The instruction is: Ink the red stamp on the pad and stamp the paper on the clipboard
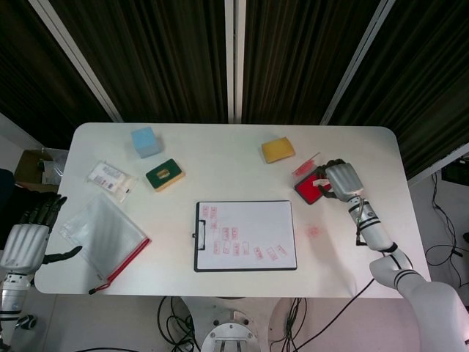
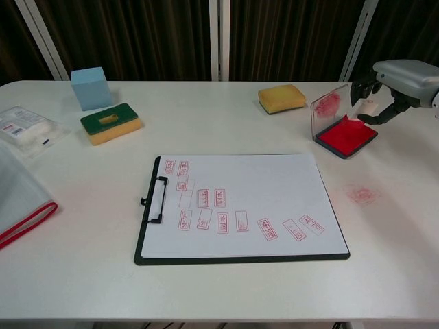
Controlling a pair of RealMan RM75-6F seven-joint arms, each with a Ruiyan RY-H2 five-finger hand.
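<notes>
The red ink pad (image 2: pixel 345 136) lies open at the table's right, its clear lid (image 2: pixel 327 105) standing up with a red smear on it. My right hand (image 2: pixel 401 77) hovers just above and behind the pad, pinching the small pale stamp (image 2: pixel 368 107) clear of the ink; from the head camera the right hand (image 1: pixel 339 179) is at the ink pad's (image 1: pixel 306 189) right edge. The black clipboard (image 2: pixel 240 259) sits at centre with white paper (image 2: pixel 267 181) bearing several red stamp marks. My left hand (image 1: pixel 26 239) hangs open off the table's left edge.
A blue box (image 2: pixel 90 88), a green-and-yellow sponge (image 2: pixel 110 122) and a wrapped packet (image 2: pixel 24 127) lie at the back left. A yellow sponge (image 2: pixel 282 97) is near the pad. A clear pouch with a red edge (image 1: pixel 102 233) lies front left. A red smudge (image 2: pixel 362 195) marks the table.
</notes>
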